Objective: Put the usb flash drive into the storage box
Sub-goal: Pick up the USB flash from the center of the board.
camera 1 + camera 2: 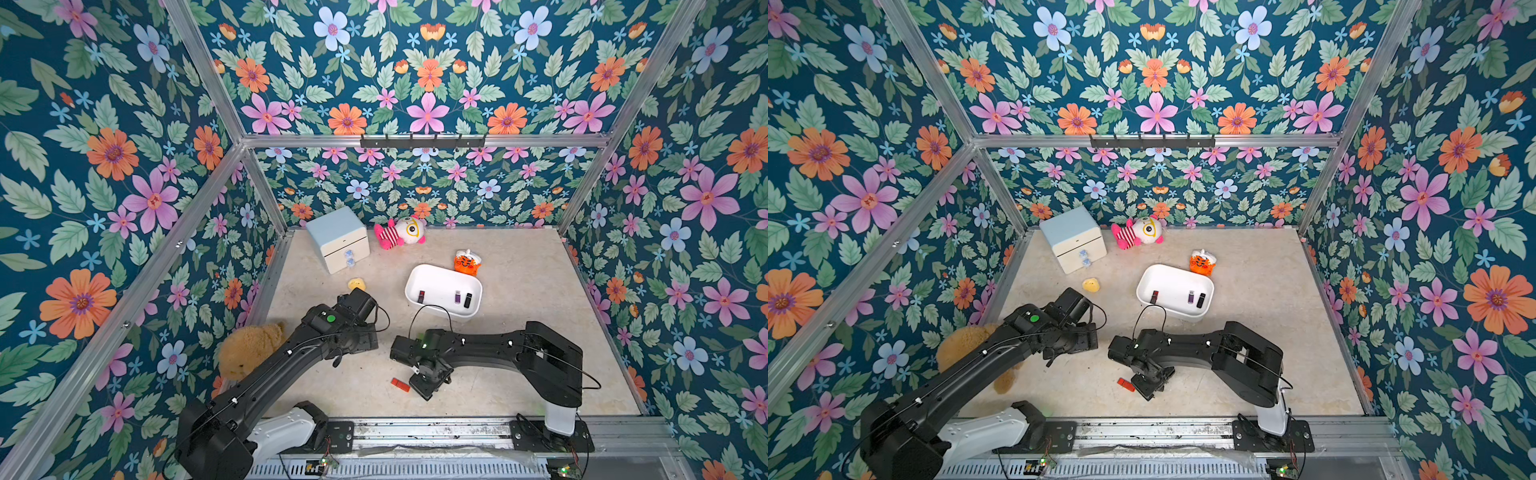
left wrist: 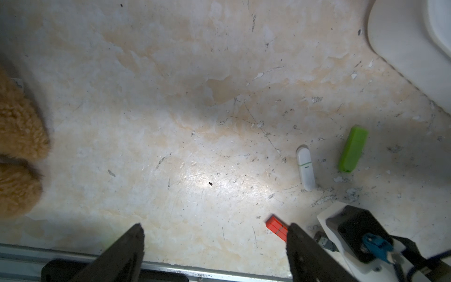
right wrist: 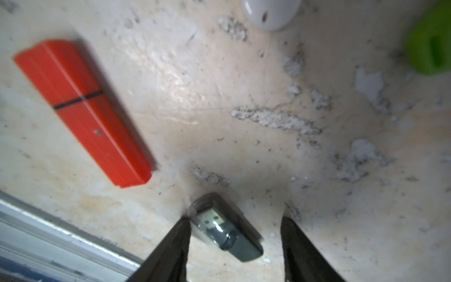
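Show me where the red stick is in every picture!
Top view: the red stick lies close to the metal rail at the front.
Top view: the red stick lies in the same spot, near the rail.
Left wrist: the red stick peeks out beside a finger of the left tool.
Right wrist: the red stick looks big and close.
Shared landmark: the metal rail shows in all four.
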`<state>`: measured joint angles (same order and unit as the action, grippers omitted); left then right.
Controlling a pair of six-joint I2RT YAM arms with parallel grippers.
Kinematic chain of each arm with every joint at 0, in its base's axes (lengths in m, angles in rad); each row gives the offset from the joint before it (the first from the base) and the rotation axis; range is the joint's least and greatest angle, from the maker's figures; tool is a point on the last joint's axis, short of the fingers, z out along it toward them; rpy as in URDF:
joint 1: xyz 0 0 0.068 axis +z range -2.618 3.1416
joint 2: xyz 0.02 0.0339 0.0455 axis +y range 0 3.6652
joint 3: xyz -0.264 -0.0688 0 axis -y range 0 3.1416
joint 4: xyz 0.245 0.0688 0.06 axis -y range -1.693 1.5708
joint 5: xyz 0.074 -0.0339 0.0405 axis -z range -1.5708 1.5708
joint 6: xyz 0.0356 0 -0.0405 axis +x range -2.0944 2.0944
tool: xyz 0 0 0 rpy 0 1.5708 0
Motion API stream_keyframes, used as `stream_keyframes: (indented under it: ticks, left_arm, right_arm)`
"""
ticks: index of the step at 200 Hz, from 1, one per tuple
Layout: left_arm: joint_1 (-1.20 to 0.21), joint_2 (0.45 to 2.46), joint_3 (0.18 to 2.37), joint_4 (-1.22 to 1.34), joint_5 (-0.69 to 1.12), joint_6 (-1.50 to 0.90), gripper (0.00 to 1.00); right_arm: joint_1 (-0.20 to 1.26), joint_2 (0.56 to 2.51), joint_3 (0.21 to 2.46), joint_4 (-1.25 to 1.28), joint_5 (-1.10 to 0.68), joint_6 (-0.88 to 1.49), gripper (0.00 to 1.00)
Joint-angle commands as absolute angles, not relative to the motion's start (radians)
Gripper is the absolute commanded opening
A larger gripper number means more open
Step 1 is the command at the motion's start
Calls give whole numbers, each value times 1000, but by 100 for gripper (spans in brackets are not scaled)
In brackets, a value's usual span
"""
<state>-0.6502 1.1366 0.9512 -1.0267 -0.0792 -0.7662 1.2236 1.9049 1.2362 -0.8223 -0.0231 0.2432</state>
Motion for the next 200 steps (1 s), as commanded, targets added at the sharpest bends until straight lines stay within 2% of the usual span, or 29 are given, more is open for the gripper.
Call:
stream_keyframes:
  ticks: [1,46,88,158,181,200]
  left_arm:
    - [-650,1137,960,-1023,-83,-765,93]
    - [-652,1116,941,-1029,-78,-775,92]
    - [-660,1099,913,-1022,-74,-790,91]
    - [-712,1083,856,-988,-45,-819,89]
    - [-756,1090,831,-962,-30,-835,88]
    - [-802,1104,808,-936,-18,-861,87]
  right_arm:
    - [1225,1905,1223,-826,-15,260,58]
    - [1224,1902,1223,-817,-17,263,46]
    - [1225,1909,1232,-823,-21,259,40]
    - [1226,1908,1229,-828,-21,281,14]
    - [1225,1905,1223,-822,-22,299,0]
    - [1211,1899,1220,-828,-33,341,0]
